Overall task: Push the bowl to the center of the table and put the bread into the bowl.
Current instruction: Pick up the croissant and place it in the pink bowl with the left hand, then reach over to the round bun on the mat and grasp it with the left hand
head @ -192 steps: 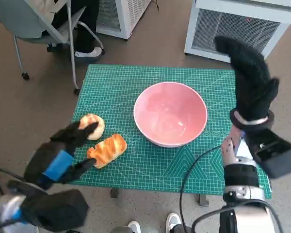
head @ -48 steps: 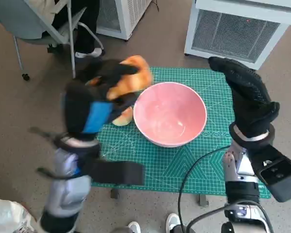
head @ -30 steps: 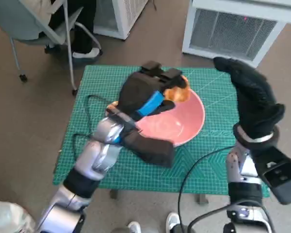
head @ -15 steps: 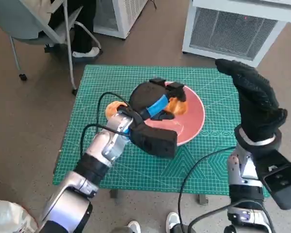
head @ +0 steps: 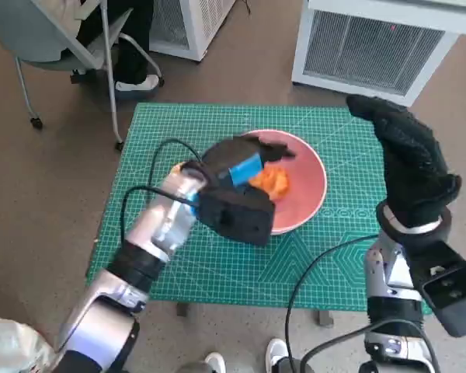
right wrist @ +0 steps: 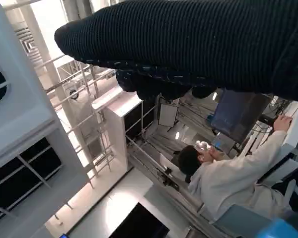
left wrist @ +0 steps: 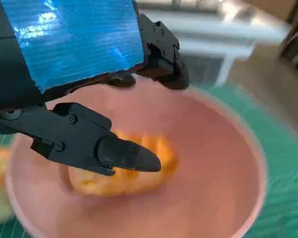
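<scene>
A small table (head: 217,264) carries a green cutting mat (head: 311,268) with a printed grid that covers its top. Below its near edge the toes of a pair of white shoes (head: 276,353) show on the brown floor (head: 46,194).

The right hand (head: 408,167) in its black knitted glove is raised above the table's right edge, fingers together and stretched out, holding nothing. In the right wrist view the glove (right wrist: 198,44) lies as a dark band, and a person (right wrist: 228,173) in a pale top sits in the room behind it.

The pink bowl (head: 311,183) stands about the middle of the table, slightly toward the far edge. One orange-brown bread (head: 268,180) lies inside it on the bottom. The left hand (head: 241,167), with blue tape over its back, hovers over the bowl's left part, just above the bread; in the left wrist view its black fingers (left wrist: 124,153) are spread apart and grip nothing, and the bread (left wrist: 121,171) sits blurred below them, apart from them. A second bread (head: 179,168) peeks out on the mat just beside the bowl's left rim, mostly hidden by the left forearm.

Beyond the far edge stand a white grilled cabinet (head: 388,47) at the right, another white unit (head: 190,23), and a grey chair (head: 54,47) with a seated person's dark legs (head: 140,39) at the left.
</scene>
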